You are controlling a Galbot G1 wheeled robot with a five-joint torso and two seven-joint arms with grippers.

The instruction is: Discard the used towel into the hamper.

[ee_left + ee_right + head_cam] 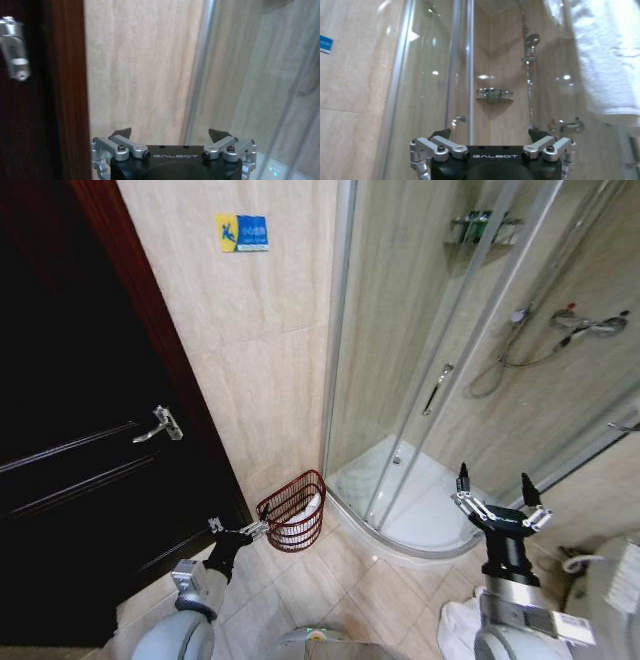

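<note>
Hard to make out inside the small round reddish-brown wire hamper (294, 511): something white, partly screened by the ribs, not identifiable for certain. Standing on the tiled floor, against the beige wall between the dark wooden door (70, 400) and the curved glass shower enclosure (440, 360). Well above its rim, clear of it, the left gripper (252, 529), fingers spread apart and empty in the left wrist view (170, 134). Well off to the other side, the right gripper (492, 488), raised before the shower glass, fingers likewise wide apart, holding nothing (490, 133). "GALBOT" readable on both gripper bodies. Small blue and yellow sign (242, 232) high on the wall, writing too small to read. White towel (605, 56) cut off at the right wrist view's edge.
</note>
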